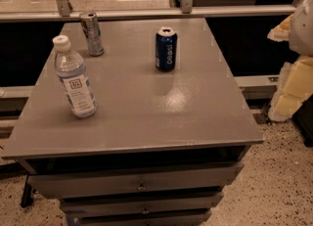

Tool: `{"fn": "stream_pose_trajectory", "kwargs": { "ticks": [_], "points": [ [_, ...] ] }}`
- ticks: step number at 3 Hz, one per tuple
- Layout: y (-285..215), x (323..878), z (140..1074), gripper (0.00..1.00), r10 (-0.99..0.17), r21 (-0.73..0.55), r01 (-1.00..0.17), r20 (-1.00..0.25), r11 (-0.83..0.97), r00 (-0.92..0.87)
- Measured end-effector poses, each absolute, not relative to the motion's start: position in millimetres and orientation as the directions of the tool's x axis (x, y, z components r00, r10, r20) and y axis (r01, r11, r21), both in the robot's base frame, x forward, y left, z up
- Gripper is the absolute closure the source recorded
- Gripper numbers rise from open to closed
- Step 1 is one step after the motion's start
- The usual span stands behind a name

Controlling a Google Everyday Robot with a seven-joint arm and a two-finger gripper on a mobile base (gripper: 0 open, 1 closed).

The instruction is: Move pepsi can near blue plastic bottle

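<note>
The pepsi can (166, 49) stands upright on the grey table (146, 112), toward the back and a little right of the middle. It is dark blue with white lettering and a silver top. The blue plastic bottle (74, 78) stands upright near the table's left edge. It is clear and bluish, with a white cap and a white-and-blue label. The can and bottle are well apart. My gripper (291, 68) shows as a pale, yellowish shape at the right edge of the view. It is off the table and far to the right of the can.
A slim silver-grey can (92, 34) stands at the back left of the table, behind the bottle. A metal railing (146, 12) runs behind the table. Drawers (142, 181) sit under the tabletop. Speckled floor lies to the right.
</note>
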State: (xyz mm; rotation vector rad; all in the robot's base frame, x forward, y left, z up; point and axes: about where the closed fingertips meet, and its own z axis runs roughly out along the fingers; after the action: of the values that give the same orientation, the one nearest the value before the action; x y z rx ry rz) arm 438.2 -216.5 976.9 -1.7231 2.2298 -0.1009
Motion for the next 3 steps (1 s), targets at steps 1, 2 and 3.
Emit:
{"fn": "stream_pose_trajectory", "kwargs": {
  "ticks": [1,2,3],
  "points": [
    [-216.4,438.2,977.0,0.0,-0.953,-0.249,-0.93,-0.208,0.27,-0.221],
    [-199.2,449.6,976.4,0.0,-0.935,-0.262,-0.923,-0.291,0.281,-0.203],
    [-161.4,476.8,973.2,0.0,-0.868,-0.247,-0.913,-0.461,0.326,-0.185]
  ]
}}
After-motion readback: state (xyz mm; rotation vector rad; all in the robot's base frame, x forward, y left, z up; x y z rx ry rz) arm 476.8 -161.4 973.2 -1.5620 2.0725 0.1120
